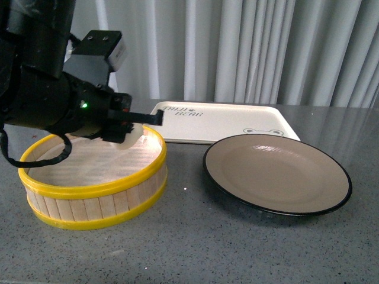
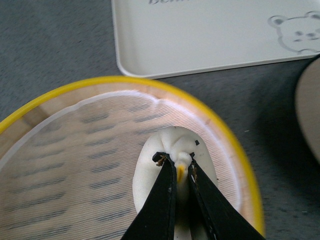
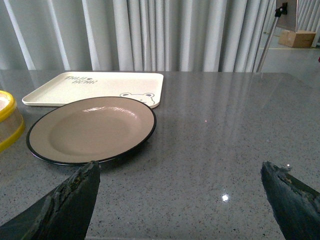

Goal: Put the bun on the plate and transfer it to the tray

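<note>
1. The step in hand looks like the pick-up. The small white pleated steamed bun (image 2: 172, 140) sits inside the round yellow-rimmed wooden steamer basket (image 1: 89, 190), by the basket rim nearest the plate.
2. The left gripper (image 2: 178, 169) is clenched on the bun's top pleat. I cannot tell whether the bun is off the basket floor.
3. The next move calls for lifting the bun over the basket rim to the round grey-beige black-rimmed plate (image 1: 278, 171), just beside the basket.
4. The flat cream-white rectangular tray (image 1: 225, 121) lies behind the basket.
5. The right gripper (image 3: 180, 170) hangs spread wide, empty.
</note>
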### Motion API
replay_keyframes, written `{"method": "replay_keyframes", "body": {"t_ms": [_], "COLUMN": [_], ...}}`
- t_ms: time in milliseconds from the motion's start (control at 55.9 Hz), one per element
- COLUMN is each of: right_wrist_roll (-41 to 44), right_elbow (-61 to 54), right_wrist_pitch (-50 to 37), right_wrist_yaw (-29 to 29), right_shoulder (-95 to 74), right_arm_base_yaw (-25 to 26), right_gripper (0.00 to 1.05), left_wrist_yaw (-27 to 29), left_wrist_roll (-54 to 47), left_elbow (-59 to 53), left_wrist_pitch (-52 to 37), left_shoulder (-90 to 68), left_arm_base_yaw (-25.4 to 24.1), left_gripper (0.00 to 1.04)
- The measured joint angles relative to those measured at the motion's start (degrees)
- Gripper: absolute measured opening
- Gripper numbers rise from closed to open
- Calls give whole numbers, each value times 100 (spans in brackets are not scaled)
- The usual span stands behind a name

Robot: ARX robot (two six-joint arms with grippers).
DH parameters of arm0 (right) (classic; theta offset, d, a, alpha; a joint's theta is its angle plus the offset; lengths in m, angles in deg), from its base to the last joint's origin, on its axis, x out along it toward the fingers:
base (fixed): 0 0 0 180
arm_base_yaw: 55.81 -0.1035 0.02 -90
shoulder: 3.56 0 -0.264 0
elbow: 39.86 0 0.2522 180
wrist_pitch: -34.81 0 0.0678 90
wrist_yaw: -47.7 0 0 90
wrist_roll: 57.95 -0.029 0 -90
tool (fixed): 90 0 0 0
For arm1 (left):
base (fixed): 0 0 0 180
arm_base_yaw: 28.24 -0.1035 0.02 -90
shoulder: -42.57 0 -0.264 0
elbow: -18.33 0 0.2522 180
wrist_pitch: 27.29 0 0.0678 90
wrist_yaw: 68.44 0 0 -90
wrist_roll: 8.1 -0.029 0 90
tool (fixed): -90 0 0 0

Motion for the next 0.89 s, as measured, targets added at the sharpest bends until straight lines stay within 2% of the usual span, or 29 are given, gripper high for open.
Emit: {"method": "replay_keyframes", "body": {"t_ms": [143,268,429,608,894], "right_wrist_roll": [0,0,0,0,0], "right_elbow": [0,0,0,0,0], "right_wrist_pitch": [-2,-2,0,0,0], "right_wrist_yaw": [0,0,0,0,2], "right_shoulder": [0,0,0,0,0], "right_arm_base_yaw": [0,0,0,0,0], "right_gripper": [96,96,96,96,96], "left_wrist_yaw": [-17,52,234,358,466], "left_wrist_roll": [-4,-48,-138,-203,-243], "left_elbow": [155,461,962,1386,1871], "left_wrist_pitch": [59,136,234,343,562], "left_shoulder": [166,179,-256,-793,-1449], "left_arm_base_yaw": [549,1364,2033,2350,2522], "left_gripper": [4,4,4,4,4]}}
